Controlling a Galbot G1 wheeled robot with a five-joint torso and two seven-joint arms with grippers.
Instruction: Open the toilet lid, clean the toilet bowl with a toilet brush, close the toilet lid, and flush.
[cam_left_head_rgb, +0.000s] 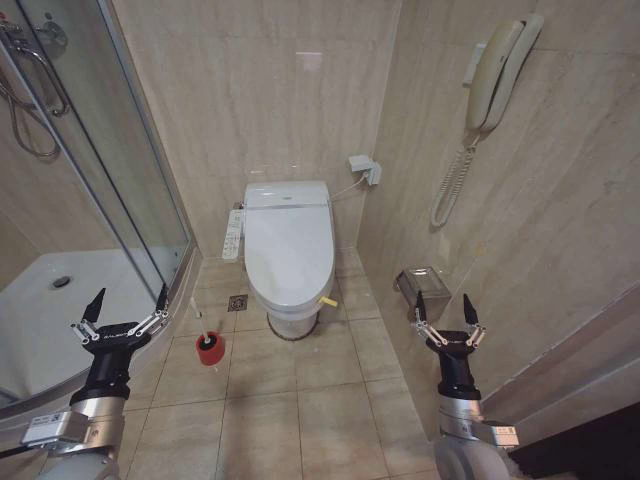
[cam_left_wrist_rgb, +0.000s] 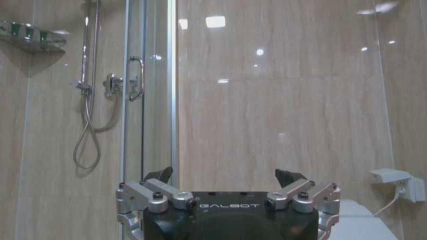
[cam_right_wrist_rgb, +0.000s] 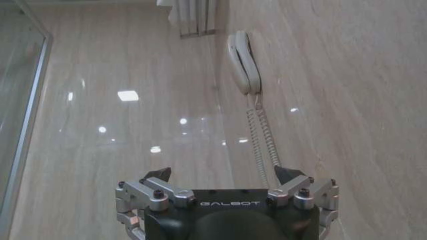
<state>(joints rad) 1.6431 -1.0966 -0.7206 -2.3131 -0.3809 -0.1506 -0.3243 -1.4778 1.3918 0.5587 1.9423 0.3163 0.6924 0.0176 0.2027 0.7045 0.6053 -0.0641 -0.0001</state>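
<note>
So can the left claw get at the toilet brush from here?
Probably yes: the open left claw hovers just left of the toilet brush in its red holder, with bare floor between them.

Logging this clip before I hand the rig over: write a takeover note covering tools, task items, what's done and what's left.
Left tool: open, empty, raised near the shower door.
Right tool: open, empty, raised beside the right wall.
Toilet lid: closed, yellow strap at its front edge.
Toilet bowl: under the lid, inside hidden.
Toilet brush: standing in its red holder on the floor, on the robot's left of the toilet.
Done: nothing visible.
Left: open lid, brush bowl, close lid, flush.
</note>
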